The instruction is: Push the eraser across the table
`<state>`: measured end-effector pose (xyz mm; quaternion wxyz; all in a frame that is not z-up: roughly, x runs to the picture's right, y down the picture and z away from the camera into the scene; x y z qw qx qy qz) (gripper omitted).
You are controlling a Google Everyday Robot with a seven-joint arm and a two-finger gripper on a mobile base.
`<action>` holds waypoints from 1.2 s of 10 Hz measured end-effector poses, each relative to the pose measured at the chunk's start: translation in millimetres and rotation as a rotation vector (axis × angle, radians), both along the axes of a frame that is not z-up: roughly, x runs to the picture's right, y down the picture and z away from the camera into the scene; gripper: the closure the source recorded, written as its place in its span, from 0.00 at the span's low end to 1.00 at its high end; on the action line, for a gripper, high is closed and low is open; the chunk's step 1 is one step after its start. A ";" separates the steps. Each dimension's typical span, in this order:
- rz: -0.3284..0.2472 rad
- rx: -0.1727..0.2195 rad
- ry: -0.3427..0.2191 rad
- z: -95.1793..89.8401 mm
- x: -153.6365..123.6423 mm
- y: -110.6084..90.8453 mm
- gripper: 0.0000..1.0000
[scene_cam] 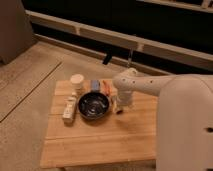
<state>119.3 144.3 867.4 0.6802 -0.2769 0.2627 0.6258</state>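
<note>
The table (100,145) is a low square one with a light wooden slatted top. My white arm reaches in from the right, and its wrist hangs over the table's back right part. The gripper (119,106) points down at the tabletop just right of a dark bowl (93,106). A small dark bit shows at the gripper's tip. I cannot tell whether it is the eraser; otherwise the eraser is hidden by the arm.
A white cup (76,81) stands at the back left. A long white bar (69,107) lies left of the bowl. A blue block (95,85) and an orange block (106,87) sit behind the bowl. My white body fills the right side.
</note>
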 end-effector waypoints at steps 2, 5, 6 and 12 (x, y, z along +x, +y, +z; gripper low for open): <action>0.037 -0.060 0.029 14.2 16.1 9.8 0.35; 0.009 -0.110 0.027 34.8 24.1 7.3 0.35; -0.010 -0.120 0.017 41.4 22.7 3.8 0.35; -0.149 -0.100 -0.058 69.9 -13.5 -27.9 0.35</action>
